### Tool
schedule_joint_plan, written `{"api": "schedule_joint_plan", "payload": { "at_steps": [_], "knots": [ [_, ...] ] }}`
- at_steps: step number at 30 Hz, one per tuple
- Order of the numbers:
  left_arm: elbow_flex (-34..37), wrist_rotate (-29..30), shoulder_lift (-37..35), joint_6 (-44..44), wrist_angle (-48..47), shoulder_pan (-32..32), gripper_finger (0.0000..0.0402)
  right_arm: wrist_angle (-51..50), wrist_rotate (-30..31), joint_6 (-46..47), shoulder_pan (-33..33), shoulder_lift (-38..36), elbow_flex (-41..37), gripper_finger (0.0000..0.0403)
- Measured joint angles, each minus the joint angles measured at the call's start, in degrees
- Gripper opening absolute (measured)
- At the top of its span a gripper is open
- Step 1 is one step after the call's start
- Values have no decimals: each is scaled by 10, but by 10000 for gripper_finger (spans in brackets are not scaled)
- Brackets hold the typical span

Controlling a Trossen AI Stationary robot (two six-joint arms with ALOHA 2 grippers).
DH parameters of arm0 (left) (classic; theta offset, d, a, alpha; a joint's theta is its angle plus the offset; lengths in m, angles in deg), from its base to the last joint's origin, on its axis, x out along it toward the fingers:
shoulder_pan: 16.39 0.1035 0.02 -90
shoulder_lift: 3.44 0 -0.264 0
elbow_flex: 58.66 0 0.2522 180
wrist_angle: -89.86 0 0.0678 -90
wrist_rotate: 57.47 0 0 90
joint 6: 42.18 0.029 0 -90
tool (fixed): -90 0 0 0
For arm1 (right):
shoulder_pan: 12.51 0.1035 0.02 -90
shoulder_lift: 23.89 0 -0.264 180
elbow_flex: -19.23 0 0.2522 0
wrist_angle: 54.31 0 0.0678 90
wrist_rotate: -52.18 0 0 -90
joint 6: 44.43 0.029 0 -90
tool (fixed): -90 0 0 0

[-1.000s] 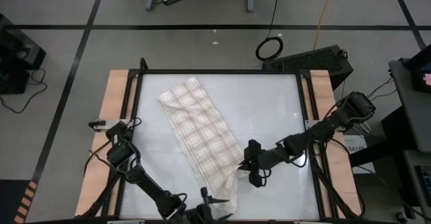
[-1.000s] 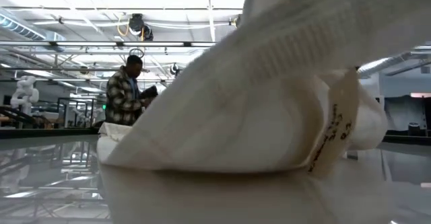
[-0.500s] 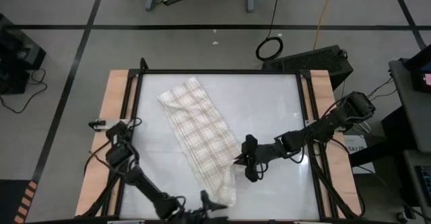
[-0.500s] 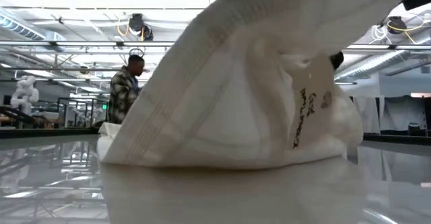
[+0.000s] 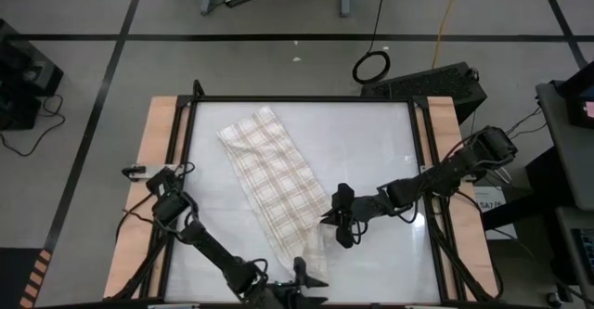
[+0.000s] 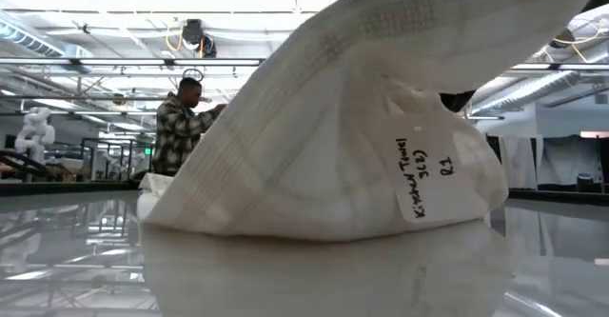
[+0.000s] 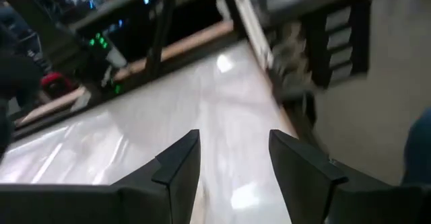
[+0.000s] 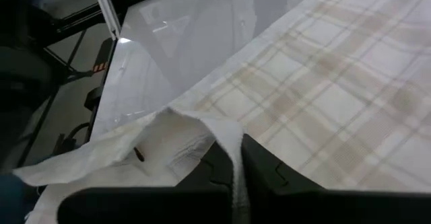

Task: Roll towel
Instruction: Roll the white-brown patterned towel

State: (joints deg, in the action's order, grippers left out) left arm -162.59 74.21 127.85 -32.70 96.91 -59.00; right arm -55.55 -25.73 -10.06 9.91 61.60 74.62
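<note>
At lower centre of the high view, the right gripper pinches the towel's lifted corner, which could slip free; the left gripper's fingers stand apart, empty.

The towel's white tag (handwritten) seems to read "Kitchen Towel 3(5)".

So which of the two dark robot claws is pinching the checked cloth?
The right gripper, shut on the cream plaid towel's edge. The left gripper holds nothing.

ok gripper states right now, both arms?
Left gripper: open, fingers apart over bare table, holding nothing.
Right gripper: shut on the towel, pinching its edge at the near end.
</note>
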Motion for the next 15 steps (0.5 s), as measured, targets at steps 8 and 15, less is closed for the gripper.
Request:
{"api": "schedule_joint_plan", "payload": {
  "at_steps": [8, 15],
  "knots": [
    [0, 60, 2, -90, -111, 4, 183, 1, -1, -4, -3, 0, 0, 4],
    [0, 92, 2, -60, -84, -8, 183, 1, -1, -4, -3, 0, 0, 4]
  ]
}}
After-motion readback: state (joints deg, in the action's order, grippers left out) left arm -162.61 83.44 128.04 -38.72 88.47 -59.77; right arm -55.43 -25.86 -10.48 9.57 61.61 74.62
